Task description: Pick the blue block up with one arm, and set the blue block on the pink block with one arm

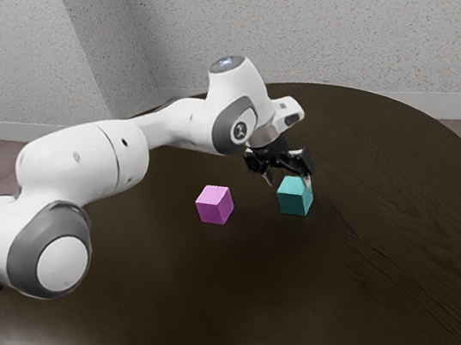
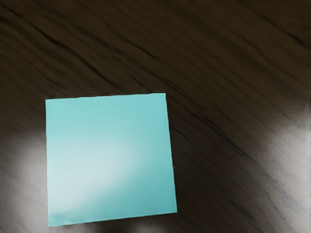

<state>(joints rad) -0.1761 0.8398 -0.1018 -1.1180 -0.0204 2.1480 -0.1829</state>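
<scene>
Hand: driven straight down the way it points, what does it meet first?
Probably the blue block: the hand hangs open just above it, and the wrist view has it right underneath.

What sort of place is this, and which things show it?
Probably a plain indoor room set up for robot practice: a round dark wooden table, speckled white walls, and a white robot arm by a blue block and pink block.

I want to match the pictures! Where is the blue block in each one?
Exterior view: blue block sits on the table, to the exterior view's right of the pink block.
Wrist view: blue block is the big square seen from above.
Shared landmark: the dark table.
</scene>
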